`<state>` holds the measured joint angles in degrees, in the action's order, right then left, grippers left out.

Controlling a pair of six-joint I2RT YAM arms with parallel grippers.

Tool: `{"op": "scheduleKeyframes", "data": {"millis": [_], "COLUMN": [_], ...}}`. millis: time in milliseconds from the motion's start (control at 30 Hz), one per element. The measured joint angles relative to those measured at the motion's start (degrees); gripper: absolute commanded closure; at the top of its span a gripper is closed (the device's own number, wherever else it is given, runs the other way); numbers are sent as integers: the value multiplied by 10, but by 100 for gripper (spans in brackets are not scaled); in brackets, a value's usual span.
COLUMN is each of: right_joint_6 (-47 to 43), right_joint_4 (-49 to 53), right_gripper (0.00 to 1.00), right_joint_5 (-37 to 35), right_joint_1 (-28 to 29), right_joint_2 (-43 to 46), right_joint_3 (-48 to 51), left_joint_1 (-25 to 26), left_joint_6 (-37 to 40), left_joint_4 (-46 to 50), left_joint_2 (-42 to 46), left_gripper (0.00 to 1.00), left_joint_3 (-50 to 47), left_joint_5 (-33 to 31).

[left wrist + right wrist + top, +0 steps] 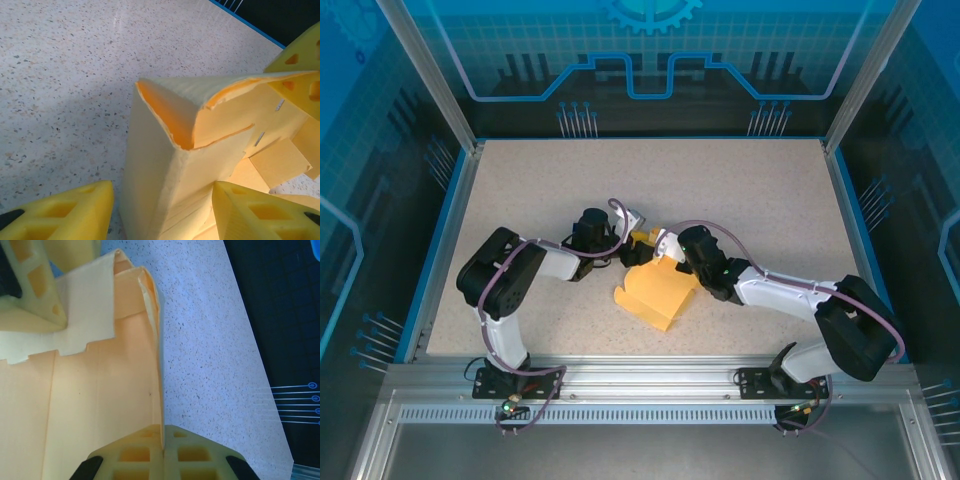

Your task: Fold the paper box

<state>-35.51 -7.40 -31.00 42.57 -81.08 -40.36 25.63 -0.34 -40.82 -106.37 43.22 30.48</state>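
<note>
My right gripper is pinched together on a thin upright side wall of the paper box, and the wall's edge runs straight up the frame from between its fingertips. My left gripper stands apart, straddling a raised corner of the same box. A sliver of table shows beside its lower-left finger, so I judge it isn't clamping. The box sits mid-table, just below centre in the overhead frame, half erected with its flaps loose. I read this as the wall-raising step. Next I'd close the left on that bowed corner flap and fold it inward while the right braces, going gently because the card is thin. There is open surface all round and the blue rim is well away. The tight spot is the two wrists crowding together above the box.
</note>
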Motion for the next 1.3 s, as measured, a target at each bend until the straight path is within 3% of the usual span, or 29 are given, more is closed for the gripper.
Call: {"op": "scheduleKeyframes", "data": {"millis": [267,567,733,1100,1300], "right_joint_6": [12,15,14,10,4], "right_joint_4": [6,5,4,-1,-3], "right_gripper": [100,100,100,100,100], "right_joint_5": [3,6,0,0,0], "right_joint_1": [-3,-3,-2,-1,4], "right_joint_2": [0,-3,-10,-21,-21], "right_joint_3": [-6,-6,-6,-12,-12], "left_joint_1": [0,9,13,24,35], "left_joint_6": [-24,-30,-31,-32,-21], "left_joint_4": [-12,-41,-58,-80,-78], "left_joint_2": [0,-12,-16,-19,-19], "left_gripper": [44,54,59,61,73], "left_joint_3": [-4,-7,-11,-18,-18], "left_joint_5": [10,-4,-27,-89,-137]}}
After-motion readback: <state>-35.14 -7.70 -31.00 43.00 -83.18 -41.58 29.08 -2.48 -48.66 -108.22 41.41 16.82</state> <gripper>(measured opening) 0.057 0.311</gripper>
